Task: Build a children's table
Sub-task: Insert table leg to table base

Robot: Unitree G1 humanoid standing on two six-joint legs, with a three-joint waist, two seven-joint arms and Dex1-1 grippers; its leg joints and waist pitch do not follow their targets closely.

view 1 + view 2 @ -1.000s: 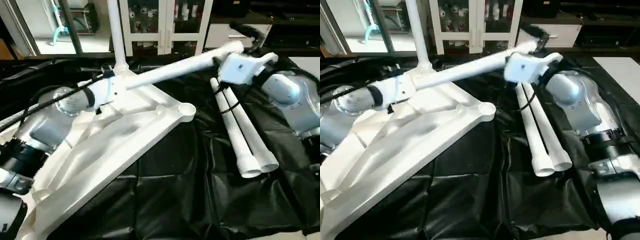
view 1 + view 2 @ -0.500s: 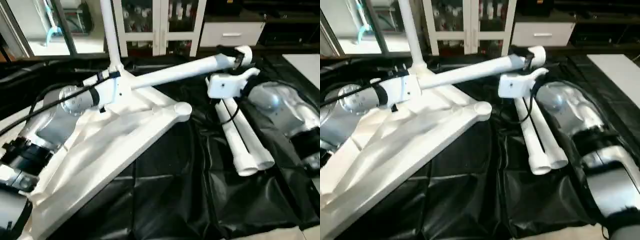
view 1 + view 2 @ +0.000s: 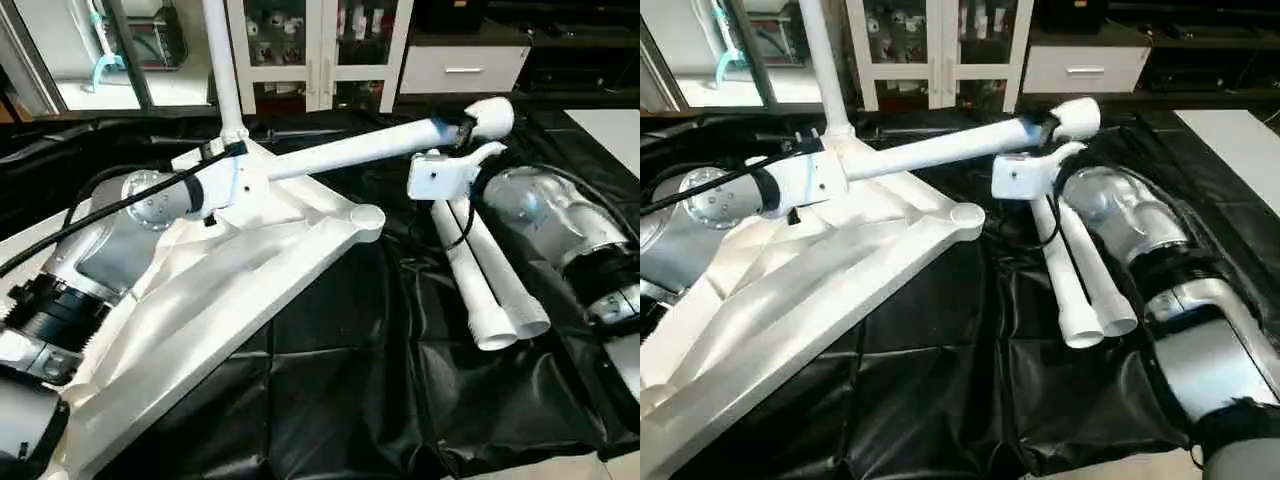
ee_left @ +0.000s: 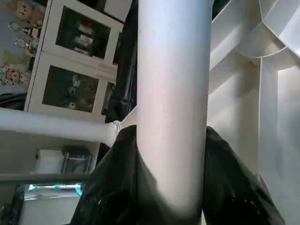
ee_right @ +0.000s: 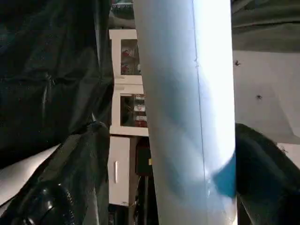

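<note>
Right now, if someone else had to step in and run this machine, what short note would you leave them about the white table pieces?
Left gripper: shut on the slanted leg, near its lower end over the tabletop.
Right gripper: its black fingers sit either side of that leg's far end; contact is unclear.
Tabletop lies underside up on the black sheet.
Done: one leg stands upright in a far corner socket.
Left: seat the slanted leg, then the two spare legs lying beside the right arm. The near corner socket is empty.
</note>
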